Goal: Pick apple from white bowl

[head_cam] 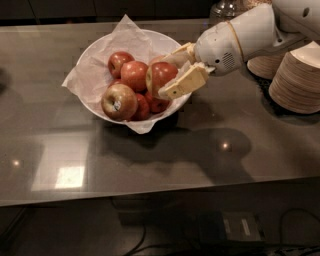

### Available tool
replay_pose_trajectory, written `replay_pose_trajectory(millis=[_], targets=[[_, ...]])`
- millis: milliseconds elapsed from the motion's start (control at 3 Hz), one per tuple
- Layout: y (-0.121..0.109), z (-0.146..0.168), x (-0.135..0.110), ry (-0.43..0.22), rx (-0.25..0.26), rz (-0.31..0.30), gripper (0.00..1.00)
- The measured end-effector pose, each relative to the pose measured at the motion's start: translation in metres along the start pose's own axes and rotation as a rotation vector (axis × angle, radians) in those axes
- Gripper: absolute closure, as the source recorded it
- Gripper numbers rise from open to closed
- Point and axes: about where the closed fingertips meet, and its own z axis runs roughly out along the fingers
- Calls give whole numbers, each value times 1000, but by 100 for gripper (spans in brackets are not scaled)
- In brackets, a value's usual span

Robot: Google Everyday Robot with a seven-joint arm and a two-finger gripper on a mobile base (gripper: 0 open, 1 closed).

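The white bowl (95,49), lined with crumpled white paper, stands at the back left of the dark counter and holds several apples. My gripper (167,75) reaches in from the right and is shut on a deep red apple (160,76), held between its two cream fingers a little above the bowl's right side. A yellow-green blushed apple with a small sticker (119,101) lies at the front of the bowl. Other red apples (134,75) lie behind and beneath it.
Stacks of beige disposable bowls (297,80) stand at the right edge of the counter. A glass jar (223,9) stands at the back. The white arm (245,37) crosses the back right. The counter's front edge runs along the bottom, with cables on the floor below.
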Motion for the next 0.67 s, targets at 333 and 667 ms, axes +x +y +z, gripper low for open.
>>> replay_pose_trajectory(millis=[333, 667], targets=[[2, -12, -12, -11, 19, -35, 100], [2, -12, -12, -11, 19, -35, 100]])
